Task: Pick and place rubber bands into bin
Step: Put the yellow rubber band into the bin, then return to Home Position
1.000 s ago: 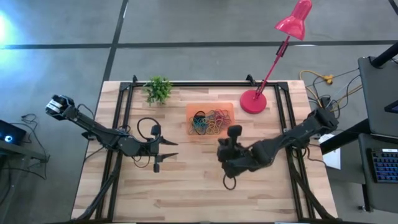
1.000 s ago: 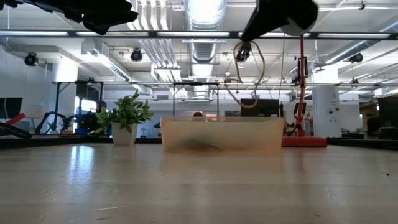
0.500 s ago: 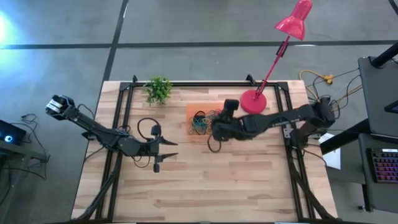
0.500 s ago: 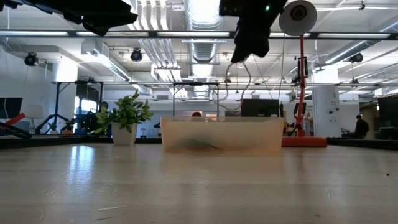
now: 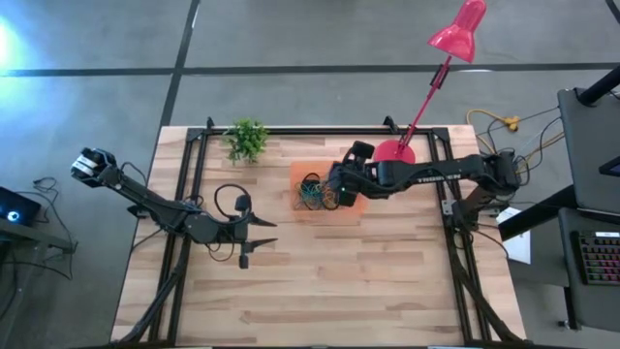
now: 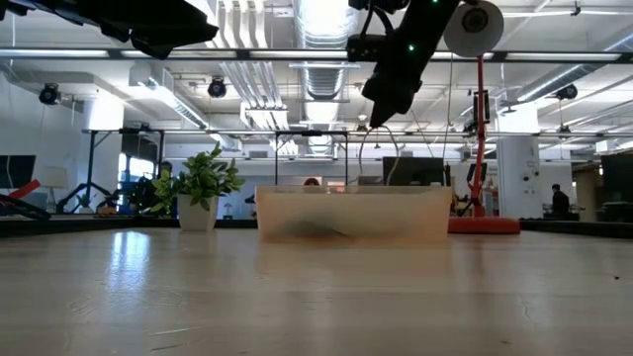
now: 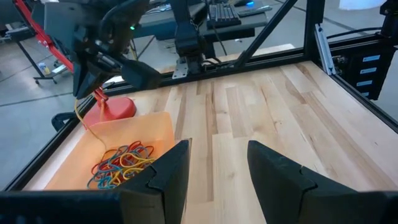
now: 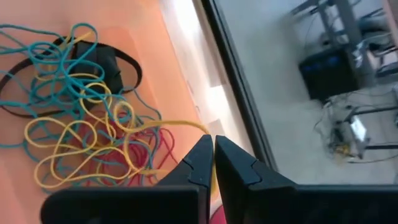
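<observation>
Rubber bands [image 8: 93,137] — one yellow pinched in right jaws.

arms: two, dark, jointed | cables: black loops | right arm: green light

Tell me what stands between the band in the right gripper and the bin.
Nothing visible does. The right gripper is shut on a yellow rubber band and hangs directly over the bin, where the other rubber bands lie.
</observation>
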Tool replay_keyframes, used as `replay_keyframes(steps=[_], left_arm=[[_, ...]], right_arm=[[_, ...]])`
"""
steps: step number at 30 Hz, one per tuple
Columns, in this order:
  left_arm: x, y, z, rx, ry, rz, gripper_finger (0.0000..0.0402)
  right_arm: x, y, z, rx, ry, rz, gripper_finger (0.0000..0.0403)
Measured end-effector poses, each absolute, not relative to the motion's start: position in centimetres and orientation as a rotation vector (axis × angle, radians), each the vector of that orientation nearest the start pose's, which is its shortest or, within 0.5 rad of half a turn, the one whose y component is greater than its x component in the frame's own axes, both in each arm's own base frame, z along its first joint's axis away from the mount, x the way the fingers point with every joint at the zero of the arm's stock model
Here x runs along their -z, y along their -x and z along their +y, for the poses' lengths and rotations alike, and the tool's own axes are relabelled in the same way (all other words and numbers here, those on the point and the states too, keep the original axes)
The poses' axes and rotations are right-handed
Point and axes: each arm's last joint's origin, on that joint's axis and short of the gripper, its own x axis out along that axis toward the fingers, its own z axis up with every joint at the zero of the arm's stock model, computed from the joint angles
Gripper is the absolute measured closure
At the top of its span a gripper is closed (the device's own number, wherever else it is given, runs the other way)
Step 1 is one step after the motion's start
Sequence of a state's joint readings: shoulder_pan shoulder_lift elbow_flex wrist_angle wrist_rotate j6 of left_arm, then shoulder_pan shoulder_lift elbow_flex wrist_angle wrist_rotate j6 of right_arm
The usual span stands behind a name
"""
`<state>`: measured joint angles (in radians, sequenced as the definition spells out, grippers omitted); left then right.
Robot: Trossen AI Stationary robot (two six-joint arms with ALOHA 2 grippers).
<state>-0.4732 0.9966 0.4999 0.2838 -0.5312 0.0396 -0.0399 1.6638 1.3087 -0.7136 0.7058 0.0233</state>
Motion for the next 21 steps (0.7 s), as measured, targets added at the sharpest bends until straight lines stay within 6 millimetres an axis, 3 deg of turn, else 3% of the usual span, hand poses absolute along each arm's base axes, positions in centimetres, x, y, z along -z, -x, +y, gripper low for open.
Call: replay_keyframes(steps=[11,21], left_arm=[[-24.2,-19.5,-8.2,-0.077,-0.141,0.182,0.0253],[-24.3,-19.5,-8.4,-0.022,-0.122,0.173,0.0253]], right_arm=[[-25.7,-34.2,-4.5,0.557,0.292,1.012,0.0388],[-25.9,-34.6,-5.3,0.536,0.327,0.977,0.0296]])
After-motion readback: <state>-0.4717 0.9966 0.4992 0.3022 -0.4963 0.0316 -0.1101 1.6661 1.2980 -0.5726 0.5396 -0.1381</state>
